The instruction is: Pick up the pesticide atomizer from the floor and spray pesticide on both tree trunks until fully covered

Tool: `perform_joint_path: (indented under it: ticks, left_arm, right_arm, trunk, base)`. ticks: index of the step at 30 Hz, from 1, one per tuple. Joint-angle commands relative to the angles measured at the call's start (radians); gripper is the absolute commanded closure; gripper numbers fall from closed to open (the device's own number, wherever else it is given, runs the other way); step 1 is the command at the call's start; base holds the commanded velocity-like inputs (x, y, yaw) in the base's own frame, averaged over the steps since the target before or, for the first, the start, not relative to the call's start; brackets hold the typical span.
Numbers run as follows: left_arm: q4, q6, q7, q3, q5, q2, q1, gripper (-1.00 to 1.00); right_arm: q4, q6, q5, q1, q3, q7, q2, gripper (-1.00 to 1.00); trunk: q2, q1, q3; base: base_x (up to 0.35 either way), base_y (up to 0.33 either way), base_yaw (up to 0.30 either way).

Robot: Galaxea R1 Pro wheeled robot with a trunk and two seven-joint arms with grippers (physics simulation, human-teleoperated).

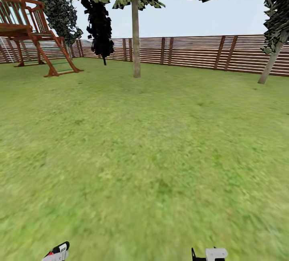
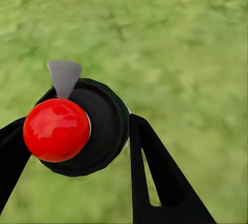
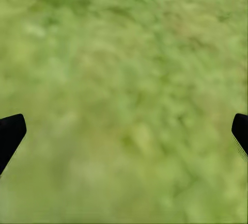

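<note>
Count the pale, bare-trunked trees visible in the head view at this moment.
2. One tree stands mid-lawn ahead, slightly left of centre, before the fence. The other tree leans at the right edge, its crown cropped. More may stand outside the frame.

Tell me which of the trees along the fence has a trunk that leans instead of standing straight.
The tree at the far right: its pale trunk slants toward the fence, while the middle tree stands upright.

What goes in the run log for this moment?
left end effector: shut on sprayer | right end effector: open | tree trunk: ahead
</note>
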Motion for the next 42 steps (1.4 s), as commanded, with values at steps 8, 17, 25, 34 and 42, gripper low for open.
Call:
perform_joint_path:
  ticks: [8, 17, 25, 34, 42]
  left_arm:
    - [0.001, -0.002, -0.011, 0.004, 0.010, 0.000, -0.001, 1.00]
    - [0.000, -0.002, -0.011, 0.004, 0.010, 0.001, -0.001, 1.00]
    - [0.000, -0.002, -0.011, 0.004, 0.010, 0.001, -0.001, 1.00]
    - [0.000, -0.002, -0.011, 0.004, 0.010, 0.001, -0.001, 1.00]
    - [-0.001, -0.002, -0.011, 0.004, 0.010, 0.001, -0.001, 1.00]
  right_arm:
    - [0.001, -0.002, -0.004, 0.000, 0.009, -0.005, 0.000, -1.00]
    - [0.001, -0.002, -0.004, 0.000, 0.009, -0.005, 0.000, -1.00]
    - [0.001, -0.002, -0.004, 0.000, 0.009, -0.005, 0.000, -1.00]
    - [0.001, -0.002, -0.004, 0.000, 0.009, -0.005, 0.000, -1.00]
    - [0.001, -0.002, -0.004, 0.000, 0.009, -0.005, 0.000, -1.00]
  trunk:
    - [0.000, 0.000, -0.001]
    - [0.000, 0.000, -0.001]
    - [0.000, 0.000, -0.001]
    - [0.000, 0.000, -0.001]
    - [0.000, 0.000, -0.001]
  base:
    - [0.339, 0.000, 0.000]
    - [0.339, 0.000, 0.000]
    - [0.339, 0.000, 0.000]
    - [0.339, 0.000, 0.000]
    - [0.339, 0.000, 0.000]
